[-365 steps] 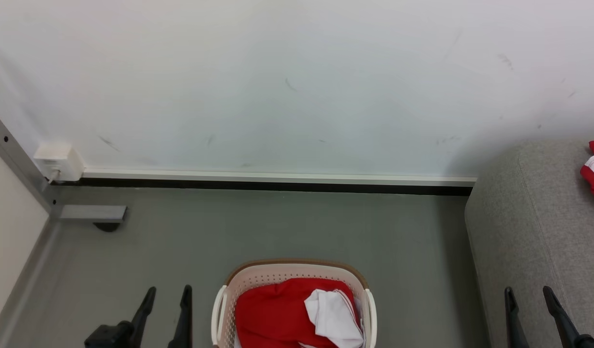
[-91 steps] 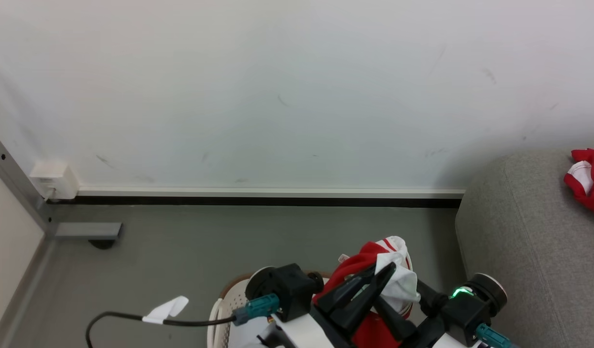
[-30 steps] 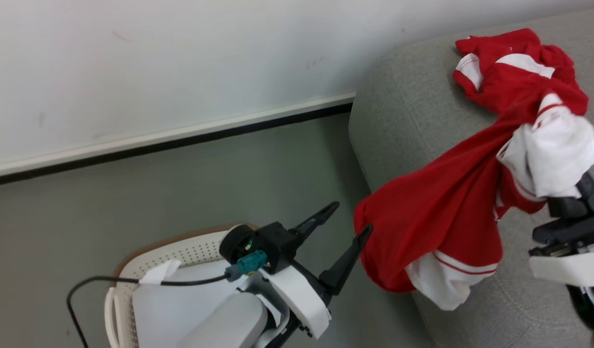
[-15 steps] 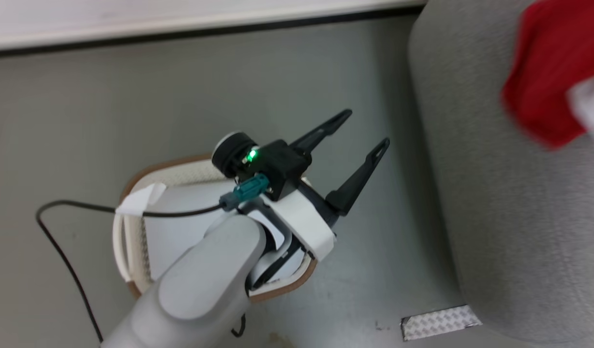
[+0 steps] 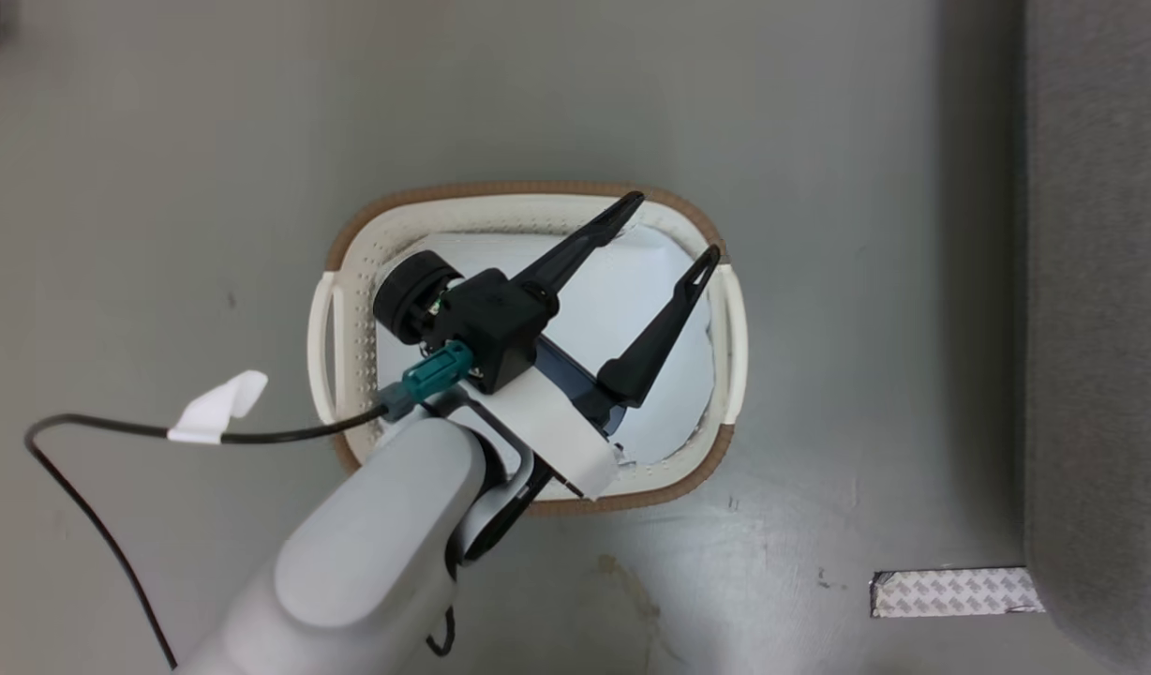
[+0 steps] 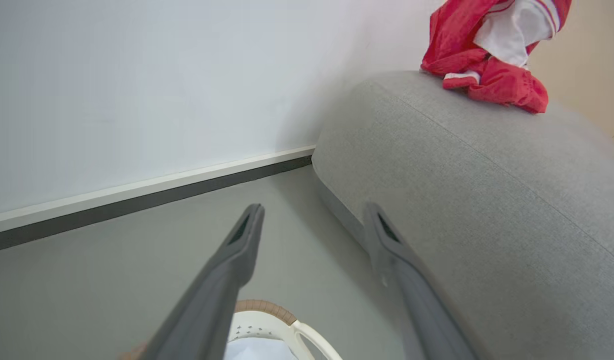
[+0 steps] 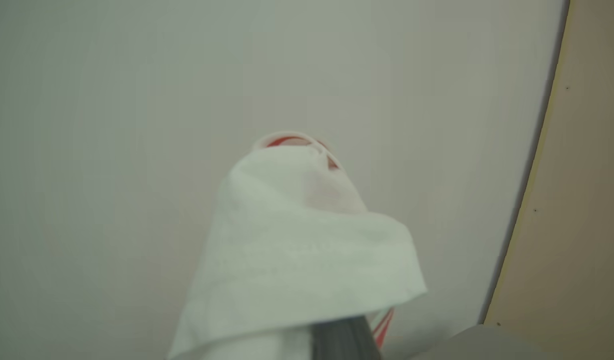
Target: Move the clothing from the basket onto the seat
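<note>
Your basket point(image 5: 529, 190) looks emptied of red, with the left gripper point(image 5: 675, 225) spread wide above it. Some clothing point(image 6: 487, 50) rests on the seat point(image 6: 462, 175). Your right gripper point(image 7: 342, 340) is clamped on a garment point(image 7: 297, 240), yet to be dropped.

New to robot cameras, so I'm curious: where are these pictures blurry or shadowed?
Head view: sharp, with a shadow band on the floor along the seat. Left wrist view: the left gripper looks smeared near the lens. Right wrist view: the clothing is out of focus.
</note>
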Available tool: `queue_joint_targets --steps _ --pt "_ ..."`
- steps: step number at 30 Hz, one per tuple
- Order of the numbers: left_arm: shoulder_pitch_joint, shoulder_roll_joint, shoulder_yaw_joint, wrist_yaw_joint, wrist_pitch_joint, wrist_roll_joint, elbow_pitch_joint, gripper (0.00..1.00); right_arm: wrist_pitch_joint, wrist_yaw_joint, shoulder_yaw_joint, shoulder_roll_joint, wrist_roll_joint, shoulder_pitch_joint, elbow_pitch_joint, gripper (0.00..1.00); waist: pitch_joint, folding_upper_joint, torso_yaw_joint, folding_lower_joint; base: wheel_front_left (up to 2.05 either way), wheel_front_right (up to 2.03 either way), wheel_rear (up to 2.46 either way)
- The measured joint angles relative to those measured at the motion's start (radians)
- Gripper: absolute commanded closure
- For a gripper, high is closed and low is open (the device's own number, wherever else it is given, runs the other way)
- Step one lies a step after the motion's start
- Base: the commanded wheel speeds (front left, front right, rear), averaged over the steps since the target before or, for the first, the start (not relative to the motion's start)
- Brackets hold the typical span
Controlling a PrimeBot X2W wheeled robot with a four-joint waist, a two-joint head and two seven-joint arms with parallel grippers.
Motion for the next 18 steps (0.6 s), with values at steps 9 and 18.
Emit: queue_joint_targets --steps 9,18 --pt "0.027 0.002 0.001 0.028 -0.002 -0.005 -0.007 0.00 -0.106 0.000 -0.109 0.134 -0.075 0.169 0.222 1.00 0.024 0.0001 0.023 -0.0001 0.00 0.00 0.00" --pt "0.076 0.015 0.012 0.046 -0.020 -0.036 0.028 0.00 -0.154 0.000 -0.081 0.251 -0.111 0.324 0.343 0.49 -0.049 0.0000 -0.004 -0.0002 0.00 0.00 0.00"
